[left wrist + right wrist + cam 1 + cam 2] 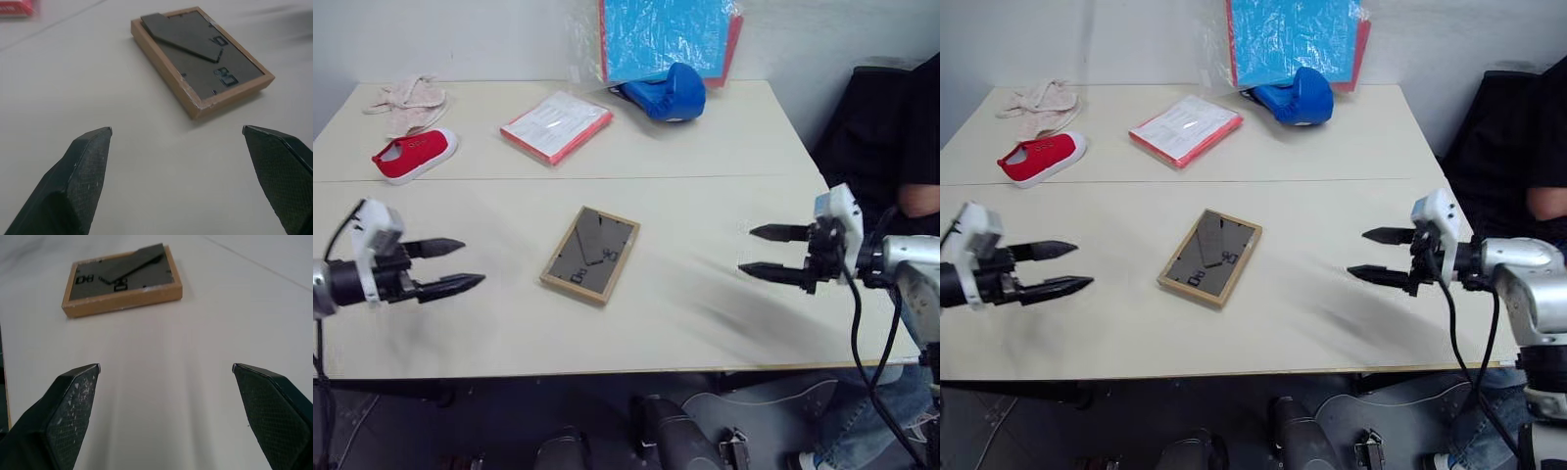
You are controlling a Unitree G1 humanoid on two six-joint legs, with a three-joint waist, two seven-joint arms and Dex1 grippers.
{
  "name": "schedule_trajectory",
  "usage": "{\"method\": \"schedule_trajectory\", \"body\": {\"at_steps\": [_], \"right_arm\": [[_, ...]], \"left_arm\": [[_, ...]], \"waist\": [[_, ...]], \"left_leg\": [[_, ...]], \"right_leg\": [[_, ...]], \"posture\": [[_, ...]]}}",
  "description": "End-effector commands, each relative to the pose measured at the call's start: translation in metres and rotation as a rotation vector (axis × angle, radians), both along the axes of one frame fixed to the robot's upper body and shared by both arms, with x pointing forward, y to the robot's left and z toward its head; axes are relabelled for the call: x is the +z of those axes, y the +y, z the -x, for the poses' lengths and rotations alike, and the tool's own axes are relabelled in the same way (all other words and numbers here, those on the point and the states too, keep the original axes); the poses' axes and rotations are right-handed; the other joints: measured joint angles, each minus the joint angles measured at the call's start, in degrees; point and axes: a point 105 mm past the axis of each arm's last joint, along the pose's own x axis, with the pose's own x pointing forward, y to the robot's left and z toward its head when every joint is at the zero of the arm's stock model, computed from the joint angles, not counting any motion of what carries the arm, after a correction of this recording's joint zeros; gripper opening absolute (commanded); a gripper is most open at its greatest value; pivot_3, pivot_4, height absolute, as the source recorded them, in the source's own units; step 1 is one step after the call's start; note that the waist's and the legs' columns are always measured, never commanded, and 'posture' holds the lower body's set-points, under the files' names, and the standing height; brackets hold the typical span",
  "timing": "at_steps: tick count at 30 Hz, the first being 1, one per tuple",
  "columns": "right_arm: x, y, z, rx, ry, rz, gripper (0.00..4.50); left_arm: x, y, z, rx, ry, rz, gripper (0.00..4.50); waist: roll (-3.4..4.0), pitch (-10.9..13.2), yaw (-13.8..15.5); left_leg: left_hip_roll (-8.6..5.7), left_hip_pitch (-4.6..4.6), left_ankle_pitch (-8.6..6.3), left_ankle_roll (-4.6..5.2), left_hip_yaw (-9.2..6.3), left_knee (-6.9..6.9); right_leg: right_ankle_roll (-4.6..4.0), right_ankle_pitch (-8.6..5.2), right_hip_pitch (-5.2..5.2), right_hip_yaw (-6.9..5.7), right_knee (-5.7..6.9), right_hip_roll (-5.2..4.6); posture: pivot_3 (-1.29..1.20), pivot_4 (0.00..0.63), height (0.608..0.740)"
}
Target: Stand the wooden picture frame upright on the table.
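Observation:
The wooden picture frame (591,254) lies flat, back side up, near the middle of the table (705,147); its dark grey panel shows the stand leg and small clips. It also appears in both wrist views (200,58) (122,280). My left gripper (458,265) hovers open over the table to the frame's left, pointing toward it with nothing between its fingers. My right gripper (752,251) is open as well, off to the frame's right and aimed at it. Neither touches the frame.
At the table's far side lie a red-edged white booklet (556,125), a red shoe (413,155), a pale cloth (409,100), a blue boxing glove (668,94) and a blue-and-red board (668,35) against the wall. A person's arm (920,200) sits at the right.

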Motion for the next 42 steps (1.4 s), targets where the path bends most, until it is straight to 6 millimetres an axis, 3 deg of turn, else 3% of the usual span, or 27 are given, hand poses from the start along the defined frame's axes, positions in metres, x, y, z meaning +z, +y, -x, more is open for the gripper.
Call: {"method": "schedule_trajectory", "body": {"at_steps": [1, 8, 12, 19, 26, 27, 30, 34, 39, 42], "right_arm": [[0.007, 0.003, 0.002, 0.002, -0.022, -0.024, 4.46], [-0.001, 0.010, 0.004, 0.002, -0.035, -0.003, 4.46], [-0.001, 0.019, -0.005, 0.007, -0.068, 0.037, 4.46], [-0.018, 0.048, -0.033, 0.036, -0.109, 0.142, 2.31], [-0.041, 0.080, -0.051, 0.103, -0.147, 0.230, 0.05], [-0.046, 0.086, -0.053, 0.109, -0.152, 0.243, 0.00], [-0.052, 0.096, -0.063, 0.076, -0.174, 0.259, 0.00], [-0.053, 0.102, -0.065, 0.086, -0.202, 0.276, 0.00], [-0.057, 0.104, -0.059, 0.145, -0.254, 0.359, 0.00], [-0.055, 0.116, -0.051, 0.220, -0.299, 0.408, 0.00]], "left_arm": [[0.005, -0.004, -0.003, 0.009, -0.030, 0.019, 4.50], [-0.001, -0.004, -0.007, 0.018, -0.038, -0.023, 4.50], [-0.011, -0.010, -0.023, -0.007, -0.037, -0.067, 4.50], [-0.043, -0.042, -0.059, -0.140, -0.009, -0.184, 2.51], [-0.057, -0.074, -0.089, -0.208, -0.026, -0.211, 0.50], [-0.057, -0.081, -0.091, -0.217, -0.022, -0.189, 0.13], [-0.060, -0.109, -0.076, -0.343, 0.047, -0.118, 0.06], [-0.061, -0.117, -0.056, -0.374, 0.118, -0.033, 0.06], [-0.073, -0.098, -0.059, -0.168, 0.238, 0.021, 0.06], [-0.077, -0.094, -0.045, -0.115, 0.486, 0.198, 0.63]], "waist": [[0.02, 0.01, 0.01], [0.02, 0.01, -0.08], [0.02, 0.01, 0.04], [0.02, 0.01, -0.08], [0.01, 0.01, -0.14], [0.01, 0.01, -0.20], [0.02, 0.01, -0.31], [0.02, 0.01, -0.33], [0.02, 0.01, -0.27], [0.02, 0.01, -0.37]], "left_leg": [[-0.01, -0.05, -0.01, 0.01, 0.01, 0.02], [0.00, -0.15, -0.01, 0.01, 0.01, 0.09], [0.00, -0.14, 0.00, 0.00, 0.01, 0.12], [-0.04, -0.18, 0.17, -0.30, 0.10, 0.15], [-0.04, -0.19, 0.19, -0.31, 0.21, 0.22], [-0.04, -0.20, 0.19, -0.32, 0.21, 0.23], [-0.01, -0.20, 0.19, -0.33, 0.23, 0.22], [0.01, -0.19, 0.21, -0.35, 0.24, 0.23], [-0.02, -0.15, 0.23, -0.38, 0.20, 0.28], [-0.02, -0.16, 0.23, -0.38, 0.19, 0.28]], "right_leg": [[0.01, 0.00, -0.04, 0.00, 0.00, -0.02], [0.05, 0.03, -0.09, 0.00, 0.02, -0.03], [0.05, 0.03, -0.09, -0.01, 0.03, -0.03], [0.05, 0.03, -0.14, 0.00, 0.08, -0.02], [0.05, 0.03, -0.23, 0.04, 0.23, -0.04], [0.05, 0.03, -0.22, 0.04, 0.23, -0.04], [0.04, 0.03, -0.26, 0.04, 0.34, -0.04], [0.04, 0.03, -0.28, 0.04, 0.46, -0.08], [0.03, 0.03, -0.27, 0.04, 0.43, -0.09], [0.03, 0.03, -0.27, 0.04, 0.44, -0.08]], "posture": [[0.00, 0.150, 0.740], [0.00, 0.150, 0.740], [0.00, 0.150, 0.740], [0.00, 0.150, 0.740], [0.00, 0.150, 0.740], [0.00, 0.150, 0.740], [0.00, 0.150, 0.740], [0.00, 0.150, 0.740], [0.00, 0.150, 0.740], [0.00, 0.150, 0.740]]}}
